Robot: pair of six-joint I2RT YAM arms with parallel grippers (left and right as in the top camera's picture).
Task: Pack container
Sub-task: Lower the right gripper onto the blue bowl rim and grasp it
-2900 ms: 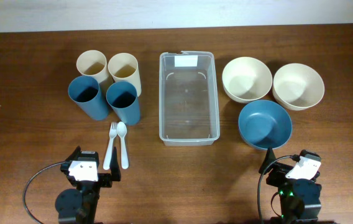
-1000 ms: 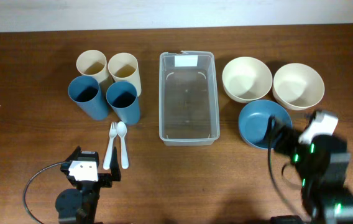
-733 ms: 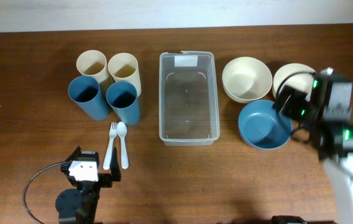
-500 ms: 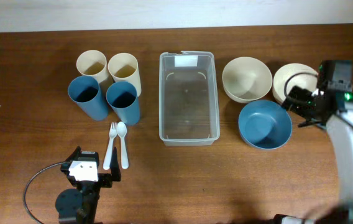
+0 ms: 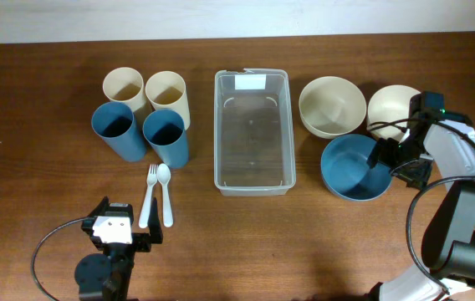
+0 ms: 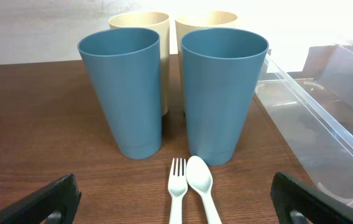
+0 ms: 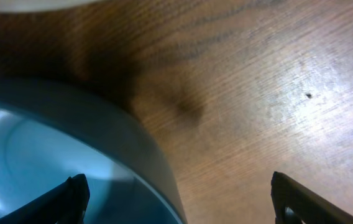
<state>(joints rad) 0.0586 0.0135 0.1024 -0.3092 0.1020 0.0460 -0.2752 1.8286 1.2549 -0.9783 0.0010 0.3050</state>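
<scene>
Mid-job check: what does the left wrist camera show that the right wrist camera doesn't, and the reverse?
Left wrist only: two blue cups, two cream cups behind them, a white fork and spoon in front, the clear container at right. Right wrist only: the blue bowl, its rim close up. Both: the wooden table, and spread fingers at the lower corners (left fingers, right fingers).

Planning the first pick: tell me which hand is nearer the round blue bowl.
Right. The right hand is at the round blue bowl's rim; the left hand is far off to the left, by the white plastic fork and spoon.
</scene>
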